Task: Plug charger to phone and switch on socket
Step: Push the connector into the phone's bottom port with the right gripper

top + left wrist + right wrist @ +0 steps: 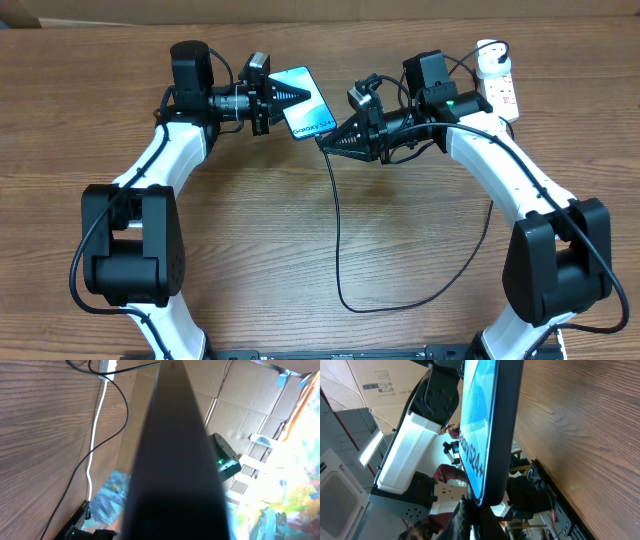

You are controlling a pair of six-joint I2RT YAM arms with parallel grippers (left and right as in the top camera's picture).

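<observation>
The phone [312,112], with its light blue "Galaxy" screen, is held off the table between both arms. My left gripper [293,97] is shut on its far end. In the left wrist view the phone's dark edge [175,460] fills the middle. My right gripper [326,141] is shut on the connector tip of the black charger cable [337,230], right at the phone's lower end. In the right wrist view the phone [482,420] stands just above the fingers [472,522]. The white power strip [503,92] lies at the far right, a white adapter [488,48] on its far end.
The black cable hangs from the connector, loops over the table [250,230] toward the front and runs back up under the right arm. The strip's white lead [97,425] crosses the wood in the left wrist view. Cardboard boxes stand beyond the table.
</observation>
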